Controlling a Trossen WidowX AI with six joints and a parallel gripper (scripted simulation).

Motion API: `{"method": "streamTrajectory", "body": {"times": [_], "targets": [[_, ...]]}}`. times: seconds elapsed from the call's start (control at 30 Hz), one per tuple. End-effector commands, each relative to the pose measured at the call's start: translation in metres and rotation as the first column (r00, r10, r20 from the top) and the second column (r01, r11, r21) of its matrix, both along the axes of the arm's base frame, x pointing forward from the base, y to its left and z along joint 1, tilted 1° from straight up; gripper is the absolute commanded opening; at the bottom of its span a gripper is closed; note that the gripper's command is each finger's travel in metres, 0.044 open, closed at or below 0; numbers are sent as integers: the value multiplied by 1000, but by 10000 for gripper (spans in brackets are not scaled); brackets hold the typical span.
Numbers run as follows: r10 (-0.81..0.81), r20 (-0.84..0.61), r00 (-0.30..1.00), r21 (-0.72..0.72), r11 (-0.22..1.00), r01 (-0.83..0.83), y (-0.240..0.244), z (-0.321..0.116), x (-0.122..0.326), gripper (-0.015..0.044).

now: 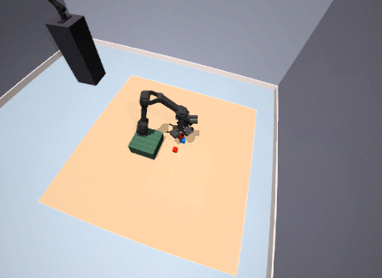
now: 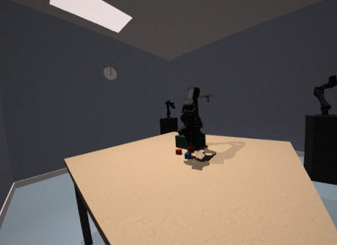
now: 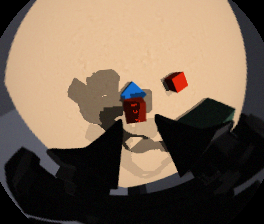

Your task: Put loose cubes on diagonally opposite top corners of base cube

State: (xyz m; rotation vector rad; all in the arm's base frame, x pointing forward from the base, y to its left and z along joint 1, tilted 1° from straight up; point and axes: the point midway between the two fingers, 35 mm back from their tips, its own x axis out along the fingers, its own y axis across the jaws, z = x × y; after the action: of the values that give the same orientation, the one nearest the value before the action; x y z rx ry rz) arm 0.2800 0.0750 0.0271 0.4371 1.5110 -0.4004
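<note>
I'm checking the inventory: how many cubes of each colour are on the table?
Red cubes: 2
Blue cubes: 1
Total: 3

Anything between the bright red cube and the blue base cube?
Only bare table top; the wrist view shows an open gap between the bright red cube and the blue base cube.

Matt, faintly mottled tan table top (image 2: 184, 198); matt black tool (image 3: 141, 137); smooth red cube (image 3: 176, 82).
</note>
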Motion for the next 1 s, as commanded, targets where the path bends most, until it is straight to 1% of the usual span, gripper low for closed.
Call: {"method": "streamTrajectory", "body": {"times": [0.0,0.07,0.13,0.27,0.4,0.5,0.6,0.83,0.97], "targets": [[-50,0,999,-1,999,50,-6,2,0,265],[-140,4,990,-2,990,140,-17,5,0,265],[-269,9,963,-2,963,269,-33,10,0,265],[-507,12,862,2,862,507,-61,20,-3,265],[-718,0,696,9,696,718,-86,30,-10,265],[-830,-10,558,12,558,830,-102,37,-15,265],[-873,-16,488,12,488,873,-108,40,-18,265],[-875,-17,483,11,483,875,-109,39,-18,265],[-876,-18,482,7,482,876,-109,3,-16,265]]}}
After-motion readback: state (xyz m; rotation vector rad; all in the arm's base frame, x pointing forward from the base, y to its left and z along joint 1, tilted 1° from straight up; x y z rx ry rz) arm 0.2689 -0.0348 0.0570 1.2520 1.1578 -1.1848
